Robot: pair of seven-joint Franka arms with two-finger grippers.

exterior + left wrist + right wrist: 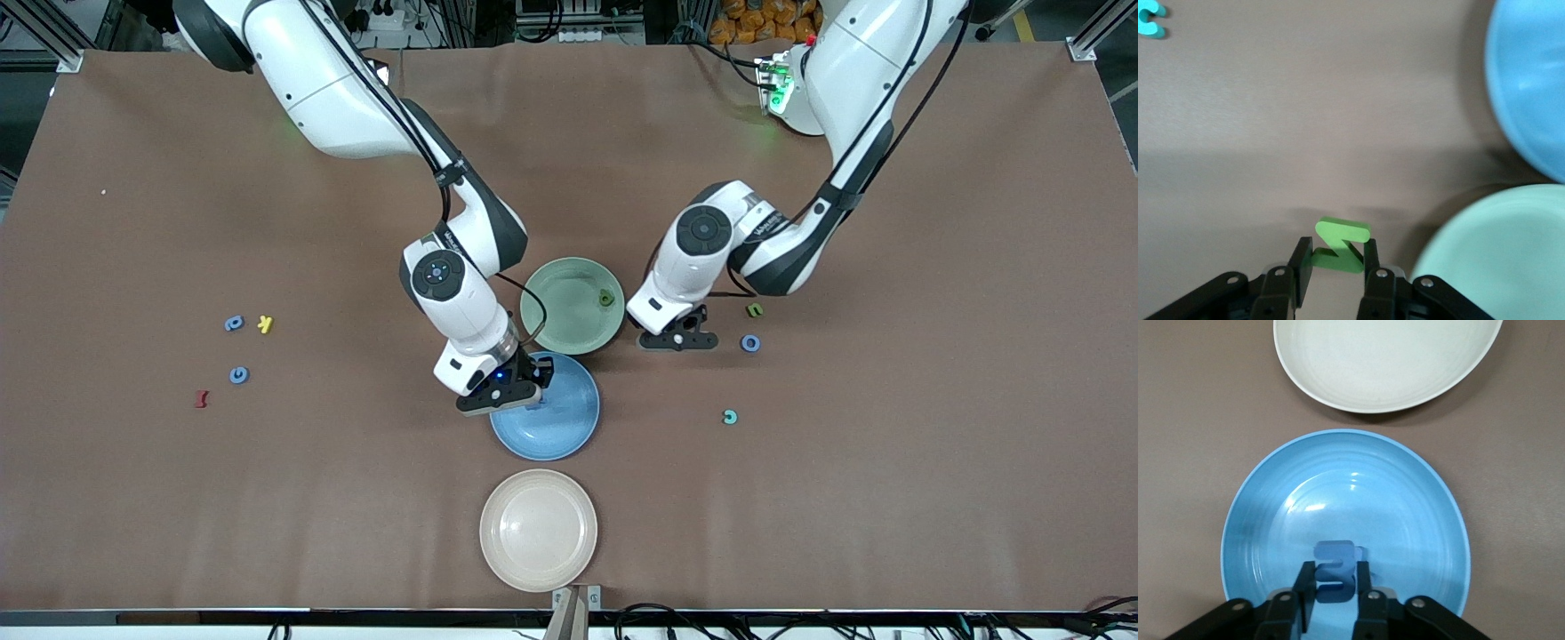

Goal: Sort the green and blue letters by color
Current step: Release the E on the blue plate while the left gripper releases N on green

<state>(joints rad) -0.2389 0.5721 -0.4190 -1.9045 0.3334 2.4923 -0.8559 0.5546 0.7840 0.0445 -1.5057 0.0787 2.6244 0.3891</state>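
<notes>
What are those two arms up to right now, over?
Right end effector shut on blue letter over blue plate. Left end effector shut on green letter beside green plate. Nothing in the way.

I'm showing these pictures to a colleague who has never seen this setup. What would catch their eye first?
Three round plates line the table's middle: a green plate, a blue plate and, nearest the front camera, a cream plate. The right gripper holds a small blue letter over the blue plate. The left gripper pinches a bright green letter in its fingers, beside the green plate.
</notes>
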